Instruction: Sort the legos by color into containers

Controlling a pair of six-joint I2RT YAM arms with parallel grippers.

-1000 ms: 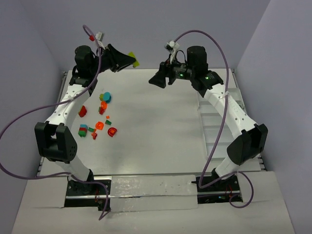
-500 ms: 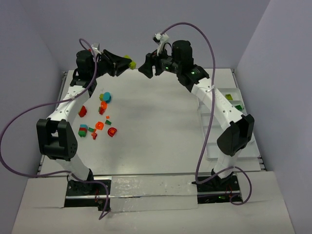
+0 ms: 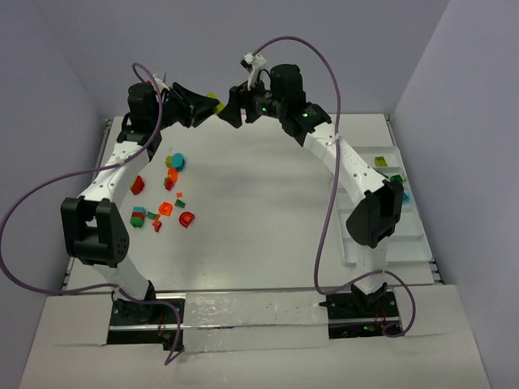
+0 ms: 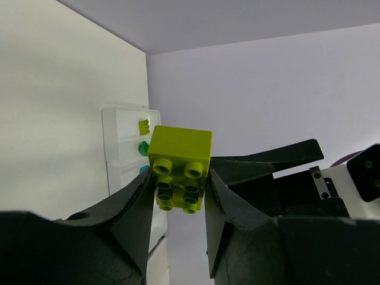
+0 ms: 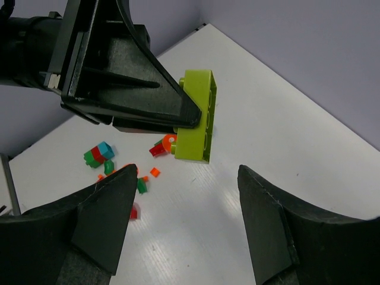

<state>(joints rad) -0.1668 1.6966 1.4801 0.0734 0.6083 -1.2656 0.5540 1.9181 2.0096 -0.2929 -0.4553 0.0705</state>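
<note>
Lime green brick (image 4: 180,148) is gripped between the fingers of the left gripper (image 3: 212,105). It is held in the air, well to the left of the white tray (image 3: 408,233) and beyond its far end. The right gripper (image 5: 185,175) is held on the tray's side of the brick, just beside it, with its jaws spread wide and nothing between them. Loose legos (image 3: 166,194) in red, orange, green and teal are scattered on the table (image 3: 259,211), well apart from the tray on its left. In the tray's far compartments a lime piece (image 4: 143,126), a green piece (image 4: 143,147) and a teal piece (image 4: 144,169) are seen, each in its own compartment.
</note>
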